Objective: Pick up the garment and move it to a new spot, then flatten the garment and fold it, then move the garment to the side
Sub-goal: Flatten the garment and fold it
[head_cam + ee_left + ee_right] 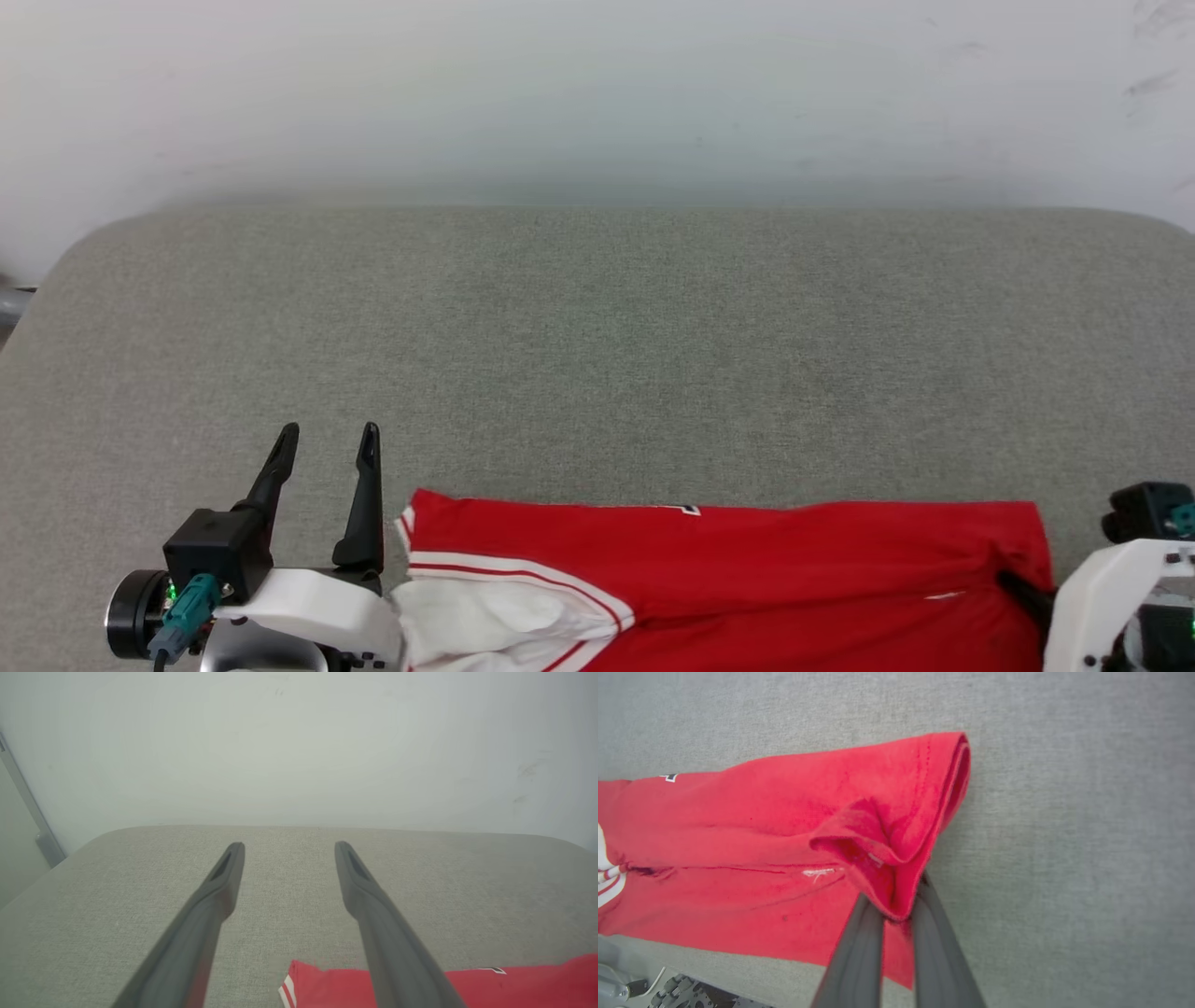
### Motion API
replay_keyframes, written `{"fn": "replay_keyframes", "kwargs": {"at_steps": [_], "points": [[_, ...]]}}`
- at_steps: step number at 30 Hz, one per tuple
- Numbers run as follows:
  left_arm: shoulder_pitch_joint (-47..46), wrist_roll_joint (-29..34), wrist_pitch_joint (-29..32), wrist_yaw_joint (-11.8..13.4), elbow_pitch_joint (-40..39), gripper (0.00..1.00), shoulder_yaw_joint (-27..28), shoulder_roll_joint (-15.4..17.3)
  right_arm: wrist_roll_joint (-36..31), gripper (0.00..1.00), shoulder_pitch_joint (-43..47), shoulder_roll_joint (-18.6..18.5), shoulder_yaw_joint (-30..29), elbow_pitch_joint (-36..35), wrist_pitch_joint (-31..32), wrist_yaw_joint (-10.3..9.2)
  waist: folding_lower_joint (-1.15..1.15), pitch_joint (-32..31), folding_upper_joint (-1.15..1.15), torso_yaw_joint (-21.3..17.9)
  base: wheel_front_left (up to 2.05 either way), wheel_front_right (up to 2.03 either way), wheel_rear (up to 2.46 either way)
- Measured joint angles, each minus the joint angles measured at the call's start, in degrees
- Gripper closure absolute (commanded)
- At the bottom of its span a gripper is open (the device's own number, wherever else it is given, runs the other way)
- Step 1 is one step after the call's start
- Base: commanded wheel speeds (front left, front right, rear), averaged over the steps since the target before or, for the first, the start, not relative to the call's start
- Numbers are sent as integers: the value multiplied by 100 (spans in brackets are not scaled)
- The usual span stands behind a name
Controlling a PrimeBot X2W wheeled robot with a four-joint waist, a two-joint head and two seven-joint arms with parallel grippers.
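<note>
Shows the garment (747, 579) as a long red band, folded, running left to right along the near edge of the grey fabric surface (597, 355). Lies flat over most of its length. Carries a white sleeve (485, 621) with red-and-white striped trim (523, 567) at its left end, plus a small black, white-outlined mark (688, 510) peeking out on its far edge. Doubles over at the right end, with stacked layers visible along that edge from the right wrist, the garment (761, 835) rumpled there and lifted into a small ridge near the corner.

Meets the right gripper (1018, 588) at that near right corner. Pinches the raised fold of red hem between dark fingers (864, 952) pressed close together, cloth sandwiched at the tips of the right gripper (896, 896). Joins a white arm housing (1111, 588) at the lower right of the head view.

Places the left gripper (329, 431) just beside the garment's left end, fingers clear of the cloth, bare grey surface behind them. Holds its two fingers spread wide, nothing between them, tips pointing toward the far side. Gives the same wide gap from the left wrist, left gripper (289, 845), with the garment (514, 984) low at the right, partly behind one finger.

Ends the surface at a rounded far edge, against a pale wall (597, 93) with a few faint scuffs at the upper right.
</note>
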Motion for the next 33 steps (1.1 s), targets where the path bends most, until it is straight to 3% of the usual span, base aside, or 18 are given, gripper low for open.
{"fn": "replay_keyframes", "kwargs": {"at_steps": [10, 13, 23, 28, 33], "points": [[100, 24, 15, 80, -69, 0, -25, 24, -200, 100, 230, -68, -1280, -74, 348, 0, 0, -118, 0, -186, 0, 0, 0], [136, 23, 18, 102, -70, 0, -40, 23, -46, 100, 248, 97, -1532, -164, 559, 0, 0, -150, 0, -249, 0, 0, 0], [138, 13, 74, 91, -66, 0, -122, 11, 2199, 100, -32, 1268, -2018, -501, 1792, 0, 0, -197, 0, -235, 0, 0, 0], [100, 0, 82, 53, -42, 0, -174, -23, 3193, 100, -139, 1406, -1929, -405, 2082, -1, 0, -210, 0, -85, 0, 0, 0], [1, -11, 115, 16, -26, 0, -211, -73, 4288, 100, -186, 1423, -1112, -113, 1766, -1, 0, -176, 0, 122, 0, 0, 0]]}}
